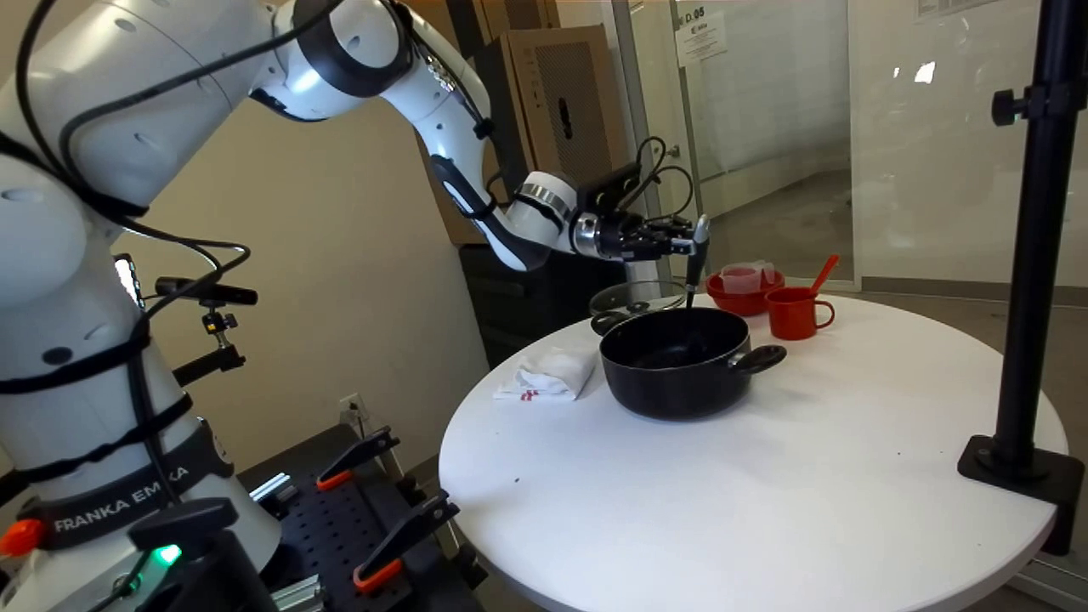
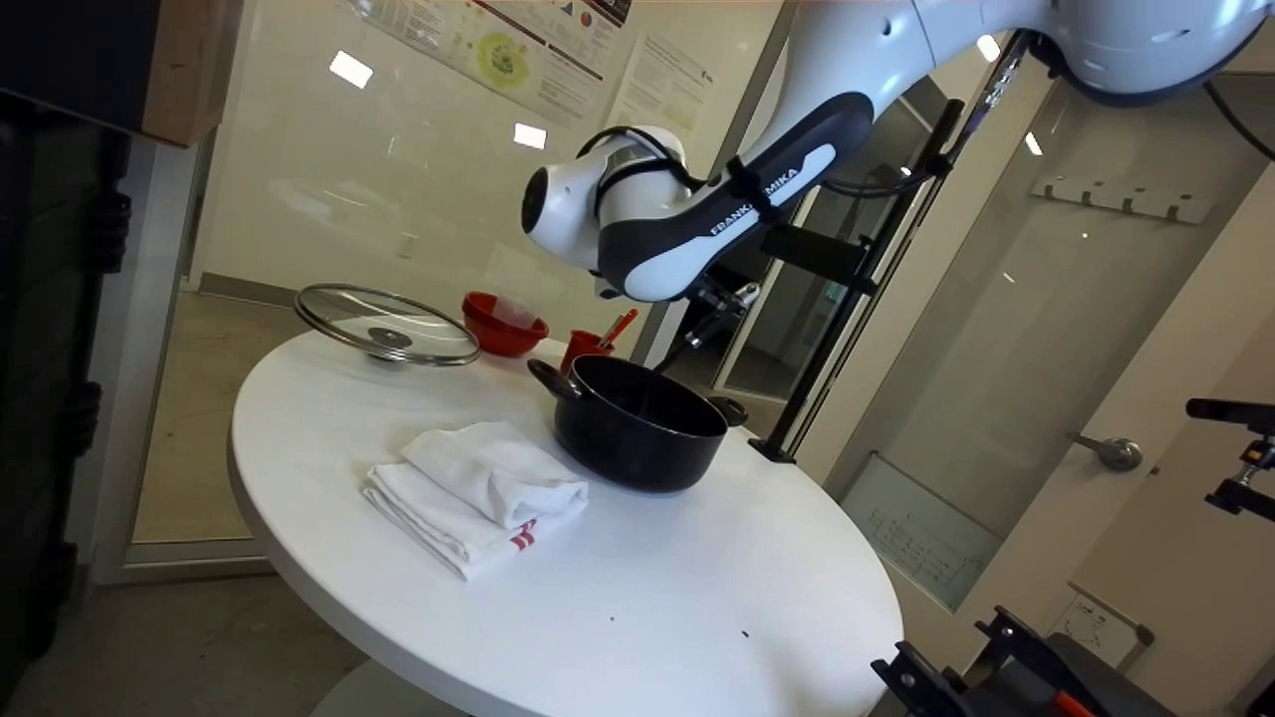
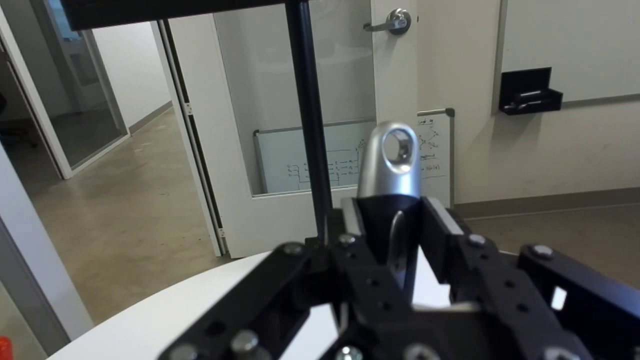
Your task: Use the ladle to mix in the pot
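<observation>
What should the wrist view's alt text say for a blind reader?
The gripper holds the ladle by its dark handle, silver holed end up. Below is a white tabletop; behind, a black pole and glass-panelled door.

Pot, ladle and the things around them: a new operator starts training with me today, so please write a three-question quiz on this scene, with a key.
1. Which thing is the gripper holding?
a) the red mug
b) the ladle
c) the red bowl

2. True or false: the clear lid is off the pot.

3. Fill in the colour: the folded white cloth has ____ stripes.

Key: 1 b; 2 true; 3 red.
</observation>
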Controlling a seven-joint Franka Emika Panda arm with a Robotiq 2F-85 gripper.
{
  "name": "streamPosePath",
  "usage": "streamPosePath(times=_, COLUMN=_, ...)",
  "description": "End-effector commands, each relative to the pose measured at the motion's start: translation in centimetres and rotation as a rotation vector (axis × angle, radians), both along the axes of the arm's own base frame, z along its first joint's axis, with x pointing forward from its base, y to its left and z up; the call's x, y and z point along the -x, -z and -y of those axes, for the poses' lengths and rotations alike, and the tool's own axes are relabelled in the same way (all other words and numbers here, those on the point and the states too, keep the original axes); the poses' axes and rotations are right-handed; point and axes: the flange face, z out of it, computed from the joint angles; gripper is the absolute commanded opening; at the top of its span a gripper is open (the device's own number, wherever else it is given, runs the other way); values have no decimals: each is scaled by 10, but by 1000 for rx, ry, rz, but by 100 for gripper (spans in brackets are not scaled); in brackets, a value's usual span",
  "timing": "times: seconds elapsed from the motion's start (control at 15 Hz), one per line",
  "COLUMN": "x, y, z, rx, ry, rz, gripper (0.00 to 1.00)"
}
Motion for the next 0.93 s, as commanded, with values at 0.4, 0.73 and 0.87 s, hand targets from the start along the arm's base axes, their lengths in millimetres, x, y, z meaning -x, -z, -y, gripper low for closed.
streamPosePath(times=0.4, x=15, y=-1, z=-66, rx=-46, ry=-112, rz=-106, gripper=8)
streamPosePath(times=0.73, x=49, y=-11, z=-35, rx=-18, ry=-149, rz=-323, gripper=8)
streamPosePath(times=0.87, x=54, y=-15, z=-11, rx=1, ry=-101, rz=-361, gripper=8)
